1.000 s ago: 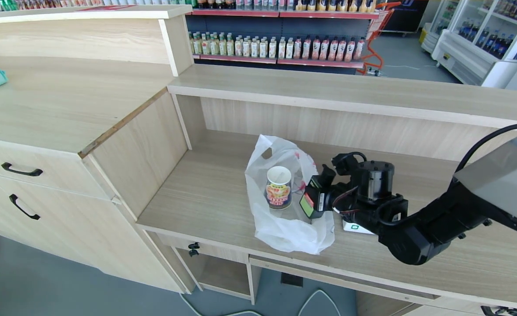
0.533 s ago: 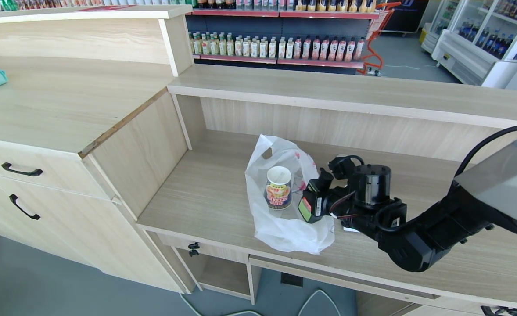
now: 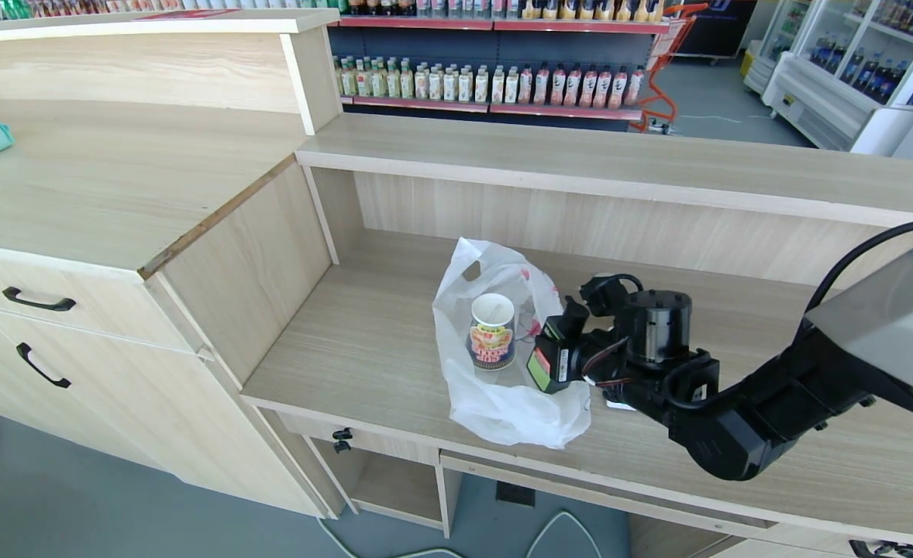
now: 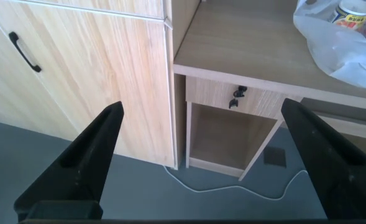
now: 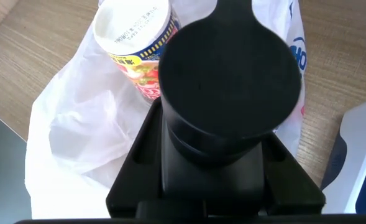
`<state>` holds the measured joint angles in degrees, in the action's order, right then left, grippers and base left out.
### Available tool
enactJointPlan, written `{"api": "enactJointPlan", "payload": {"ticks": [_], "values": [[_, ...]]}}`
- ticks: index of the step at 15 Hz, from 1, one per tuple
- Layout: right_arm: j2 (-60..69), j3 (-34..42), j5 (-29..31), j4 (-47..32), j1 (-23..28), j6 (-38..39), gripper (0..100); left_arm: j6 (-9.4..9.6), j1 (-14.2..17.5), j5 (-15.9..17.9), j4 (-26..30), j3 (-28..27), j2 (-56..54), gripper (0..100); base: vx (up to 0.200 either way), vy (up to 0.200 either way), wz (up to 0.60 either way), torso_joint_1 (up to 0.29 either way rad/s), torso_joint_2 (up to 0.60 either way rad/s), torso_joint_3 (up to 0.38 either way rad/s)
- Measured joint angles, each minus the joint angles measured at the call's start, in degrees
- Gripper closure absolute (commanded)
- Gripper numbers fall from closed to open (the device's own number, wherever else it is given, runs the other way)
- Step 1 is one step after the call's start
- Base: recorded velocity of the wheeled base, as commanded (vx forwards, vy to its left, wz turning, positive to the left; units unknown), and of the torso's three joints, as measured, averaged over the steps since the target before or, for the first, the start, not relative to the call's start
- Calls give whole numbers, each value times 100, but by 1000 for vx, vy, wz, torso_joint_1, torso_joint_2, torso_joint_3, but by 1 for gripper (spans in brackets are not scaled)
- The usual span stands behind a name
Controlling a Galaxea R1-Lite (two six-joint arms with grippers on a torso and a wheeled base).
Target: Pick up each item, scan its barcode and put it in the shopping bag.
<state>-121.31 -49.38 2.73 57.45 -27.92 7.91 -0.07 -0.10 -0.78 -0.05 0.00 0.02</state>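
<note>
The white bag (image 3: 503,403) lies on the table (image 3: 363,341) with its mouth open upward. A noodle cup (image 3: 492,332) stands upright inside it, lid on top, with the bag's film loose around it.

The right pincer (image 3: 556,350) is closed around a black handheld barcode scanner. It holds the scanner at the bag's right side, just beside the cup. In the right wrist view the scanner's round dark top sits over the bag, the cup close next to it. Whether the scanner touches the bag or the table, I cannot tell.

The left pincer (image 4: 201,109) is spread wide and holds nothing. It hangs low, off the table's front left corner, facing the cabinet (image 4: 96,68) and the floor. From there the bag and cup show on the table above.

Bottles (image 3: 487,84) line a shelf behind the table.
</note>
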Motion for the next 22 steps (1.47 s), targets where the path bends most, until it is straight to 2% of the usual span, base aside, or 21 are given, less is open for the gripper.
{"api": "enactJointPlan", "payload": {"ticks": [6,9,12,16,22], "values": [[48,41,17,-23,-33,-324,100,0,0,0,-2,0,0,0,0,0,0,0,0,0],[55,182,13,410,-16,-641,100,0,0,2,-2,0,0,0,0,0,0,0,0,0],[74,324,13,460,85,-668,100,0,0,2,-2,0,0,0,0,0,0,0,0,0],[105,411,13,451,322,-625,100,0,0,0,-2,0,0,0,0,0,0,0,0,0],[141,449,-13,308,518,-56,100,0,0,0,-2,0,0,0,0,0,0,0,0,0]]}}
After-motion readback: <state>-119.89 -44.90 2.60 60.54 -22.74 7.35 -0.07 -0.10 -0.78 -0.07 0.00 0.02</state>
